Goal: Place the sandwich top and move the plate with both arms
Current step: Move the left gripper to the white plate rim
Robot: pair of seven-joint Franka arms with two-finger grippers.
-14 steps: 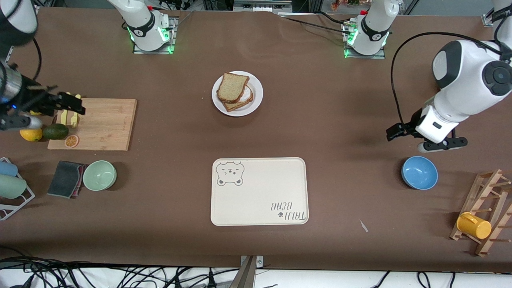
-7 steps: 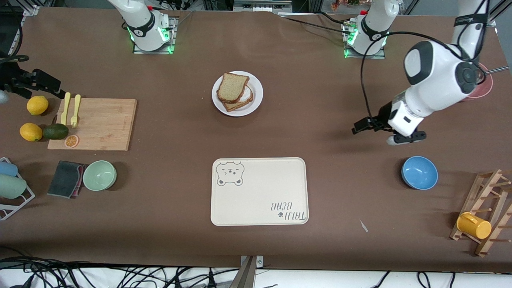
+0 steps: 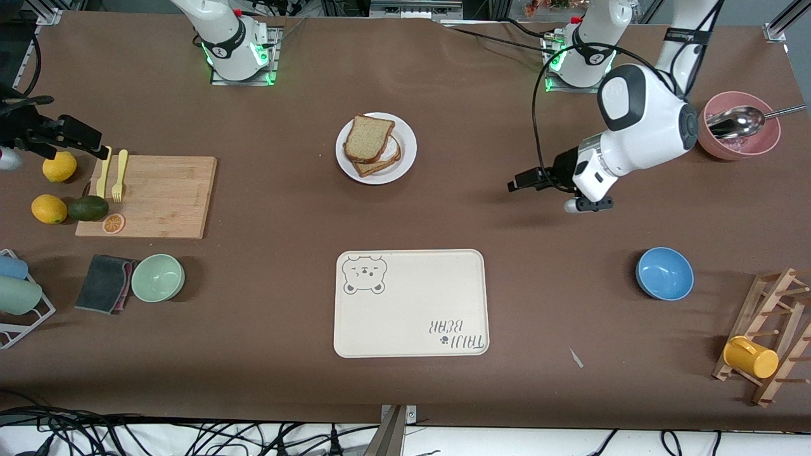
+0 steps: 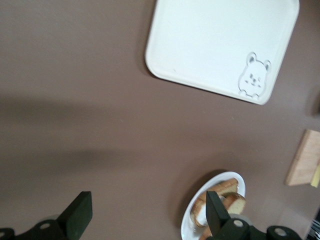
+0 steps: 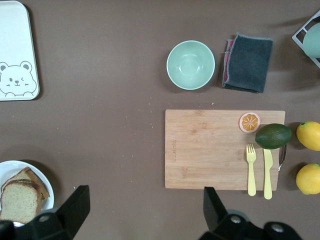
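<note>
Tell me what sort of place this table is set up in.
Probably a robotics lab staged as a kitchen counter: a plate of bread, a cutting board with fruit, and a mug rack share a brown table with cables hanging off its edge.

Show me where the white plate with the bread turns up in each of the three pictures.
Front view: the plate sits mid-table, toward the arm bases.
Left wrist view: plate at the bottom edge.
Right wrist view: plate in the bottom corner.
Shared landmark: the bear-printed tray.

Sandwich top on plate, tray nearer.
</note>
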